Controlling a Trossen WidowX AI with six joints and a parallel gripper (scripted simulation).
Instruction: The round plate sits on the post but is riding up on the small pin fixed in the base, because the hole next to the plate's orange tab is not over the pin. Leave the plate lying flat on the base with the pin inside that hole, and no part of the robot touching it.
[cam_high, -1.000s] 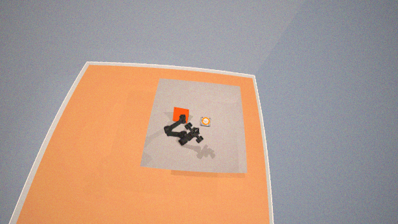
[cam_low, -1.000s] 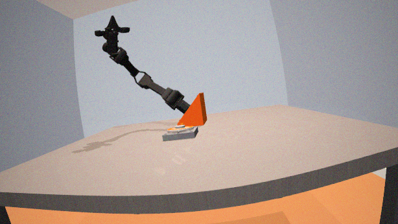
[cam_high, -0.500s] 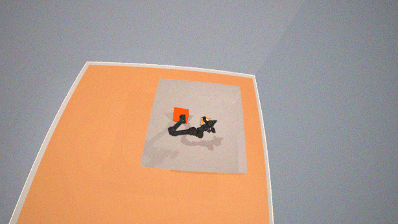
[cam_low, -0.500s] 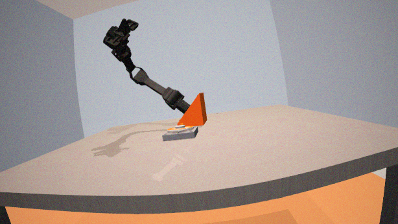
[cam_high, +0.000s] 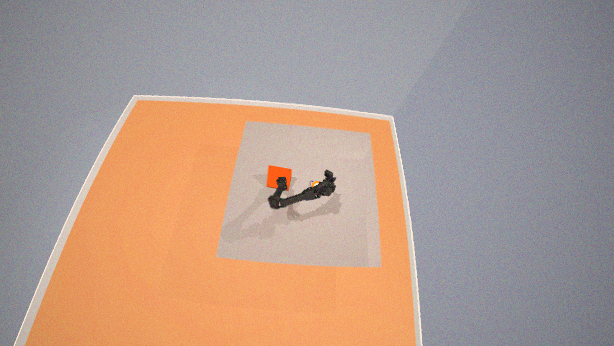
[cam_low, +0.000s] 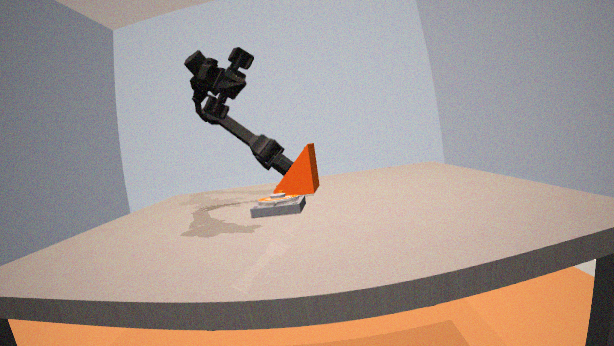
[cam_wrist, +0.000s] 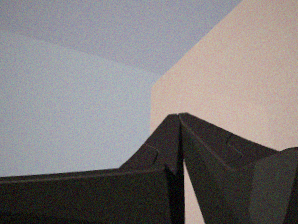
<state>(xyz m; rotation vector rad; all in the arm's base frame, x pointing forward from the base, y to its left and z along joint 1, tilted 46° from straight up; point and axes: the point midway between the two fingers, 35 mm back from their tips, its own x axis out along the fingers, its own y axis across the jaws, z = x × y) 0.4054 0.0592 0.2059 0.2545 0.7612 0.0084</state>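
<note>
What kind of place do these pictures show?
Probably a bare test room: one grey table on an orange floor, plain walls, a robot arm and a small base with a round plate.

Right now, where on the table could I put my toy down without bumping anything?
The wide stretch of table between the grey base and the near edge looks bare, as does the right side. It is crowded around the base, round plate and orange wedge, with the shut gripper held high above.
</note>
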